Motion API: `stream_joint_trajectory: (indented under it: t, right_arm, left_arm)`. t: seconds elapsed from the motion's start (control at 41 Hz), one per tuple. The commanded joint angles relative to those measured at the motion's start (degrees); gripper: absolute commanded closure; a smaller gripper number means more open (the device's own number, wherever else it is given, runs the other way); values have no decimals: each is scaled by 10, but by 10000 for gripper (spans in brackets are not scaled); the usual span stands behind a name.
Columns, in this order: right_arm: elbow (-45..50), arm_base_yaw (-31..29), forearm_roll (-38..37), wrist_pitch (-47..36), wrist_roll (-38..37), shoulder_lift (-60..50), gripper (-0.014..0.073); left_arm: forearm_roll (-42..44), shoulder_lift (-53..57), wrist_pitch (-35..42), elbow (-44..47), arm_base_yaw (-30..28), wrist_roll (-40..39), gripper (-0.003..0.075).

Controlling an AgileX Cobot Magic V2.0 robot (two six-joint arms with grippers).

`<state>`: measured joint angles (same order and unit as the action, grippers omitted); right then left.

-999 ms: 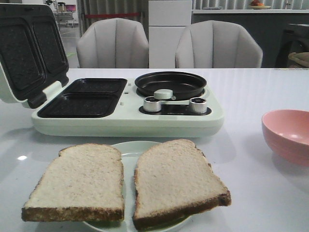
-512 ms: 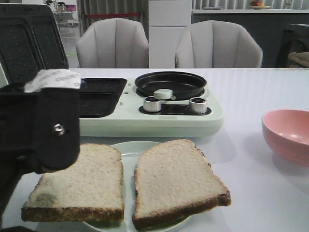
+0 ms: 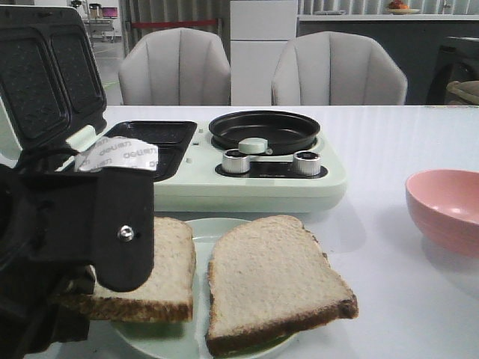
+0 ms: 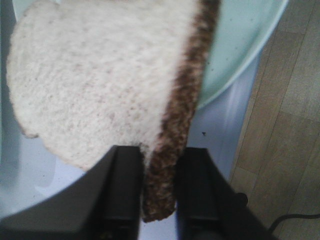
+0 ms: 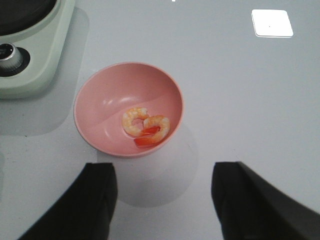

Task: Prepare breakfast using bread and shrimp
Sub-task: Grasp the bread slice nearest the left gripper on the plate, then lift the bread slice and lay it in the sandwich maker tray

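Moved: left gripper has advanced onto the left bread slice, lifting its crust edge
Left gripper: clamped on that slice
Right gripper: spread wide above the table beside the pink bowl

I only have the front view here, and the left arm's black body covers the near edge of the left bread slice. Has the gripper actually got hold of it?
Observer: Yes. In the left wrist view the left gripper has one finger on each side of the dark-brown crust edge of the pale square bread slice.
Reviewer: Is anything in the pink bowl? I only see its outer wall.
Observer: The right wrist view looks down into the round pink bowl: small curled orange-pink shrimp lie at the bottom.
Reviewer: And the right gripper?
Observer: The right gripper hangs open above the table, beside the bowl, holding nothing.
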<state>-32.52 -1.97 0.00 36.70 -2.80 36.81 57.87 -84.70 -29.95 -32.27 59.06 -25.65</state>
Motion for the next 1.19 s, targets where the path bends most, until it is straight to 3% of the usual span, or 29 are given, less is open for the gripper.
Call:
stream_joint_trajectory:
  t: [0.0, 0.317, 0.439, 0.561, 0.707, 0.829, 0.999, 1.17]
  right_arm:
    - [-17, -3, -5, -40, 3, 5, 70]
    - [-17, -3, -5, -40, 3, 5, 70]
    - [-17, -3, -5, -40, 3, 5, 70]
    - [-17, -3, -5, -40, 3, 5, 70]
    - [-17, -3, -5, -40, 3, 5, 70]
    - [-17, -3, -5, -40, 3, 5, 70]
    - [-17, -3, -5, -40, 3, 5, 70]
    - [-17, -3, -5, -40, 3, 5, 70]
  left_arm:
    - [12, 14, -23, -14, 4, -10, 623]
    - [44, 104, -175, -26, 87, -10, 620]
    - [113, 157, -214, -34, 94, -10, 620]
    - [244, 191, -235, -35, 78, -10, 620]
    - [377, 194, -149, -43, 2, -11, 620]
    - [380, 169, -51, -74, -97, -11, 621]
    - [380, 109, 28, -139, -219, -11, 621]
    - [380, 41, 82, -216, -286, -11, 620]
